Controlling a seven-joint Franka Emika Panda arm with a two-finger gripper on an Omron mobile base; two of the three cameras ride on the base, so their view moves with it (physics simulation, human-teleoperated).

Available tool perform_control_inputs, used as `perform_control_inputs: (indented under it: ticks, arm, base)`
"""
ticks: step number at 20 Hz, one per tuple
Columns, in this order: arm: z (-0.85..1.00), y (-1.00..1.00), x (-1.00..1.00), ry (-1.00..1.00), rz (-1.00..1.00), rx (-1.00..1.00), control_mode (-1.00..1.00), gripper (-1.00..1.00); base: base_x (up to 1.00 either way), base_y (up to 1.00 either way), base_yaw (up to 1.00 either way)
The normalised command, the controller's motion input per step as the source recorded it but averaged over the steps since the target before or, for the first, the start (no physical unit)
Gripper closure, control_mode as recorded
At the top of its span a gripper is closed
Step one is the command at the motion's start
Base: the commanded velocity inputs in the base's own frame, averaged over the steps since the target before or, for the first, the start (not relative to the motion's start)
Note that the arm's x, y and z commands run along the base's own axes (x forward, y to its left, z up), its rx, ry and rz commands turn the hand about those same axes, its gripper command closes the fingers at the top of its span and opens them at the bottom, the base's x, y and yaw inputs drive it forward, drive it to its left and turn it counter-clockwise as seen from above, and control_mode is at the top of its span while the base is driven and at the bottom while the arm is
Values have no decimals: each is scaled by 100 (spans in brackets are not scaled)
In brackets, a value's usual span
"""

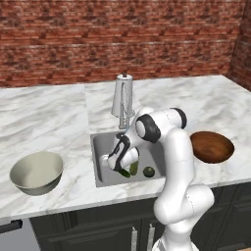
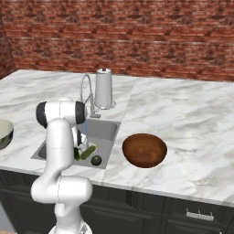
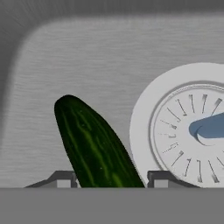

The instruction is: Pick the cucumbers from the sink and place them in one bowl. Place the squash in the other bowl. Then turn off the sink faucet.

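Two small dark fingertips (image 3: 64,179) standing either side of a dark green, streaked cucumber (image 3: 94,146), pincer (image 3: 109,180) open above it and not holding it, down inside the square grey steel sink (image 3: 87,65). Lying slantwise across the brushed steel floor, that cucumber, its rounded end pointing away from the fingers, just beside the round white-rimmed drain (image 3: 183,131). Falling onto the drain grille, a bluish streak of water (image 3: 210,129). Reaching down into the basin from the white arm in the left base view, the hand (image 1: 120,159), with a green cucumber (image 1: 130,170) showing under it and a small, roundish dark green squash (image 1: 148,171) resting near the front right corner of the sink. Rising behind the basin, a tall silvery-white faucet (image 1: 123,98) with a thin steel spout. Sitting on the marble counter (image 1: 44,117), a wide, shallow reddish-brown wooden bowl (image 1: 212,147) to the right of the sink and a deep pale grey-beige bowl (image 1: 37,171) to the left, well apart.
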Motion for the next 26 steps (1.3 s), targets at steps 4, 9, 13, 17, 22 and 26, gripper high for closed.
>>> perform_control_inputs:
  ticks: [4, 9, 13, 17, 22, 26]
  arm:
    - [26, 0, -18, -3, 1, 0, -100, 100]
    - [32, -4, -15, -11, 2, 0, -100, 100]
    - [40, -12, -2, -11, 0, 0, -100, 100]
    - [63, 0, -3, -8, 0, 0, -100, 100]
    - [64, 0, 0, -5, 0, 0, -100, 100]
    - [61, 0, -8, -3, 1, 0, -100, 100]
  base:
    - [0, 0, 0]
    - [0, 0, 0]
    - [0, 0, 0]
    - [0, 0, 0]
    - [0, 0, 0]
    - [0, 0, 0]
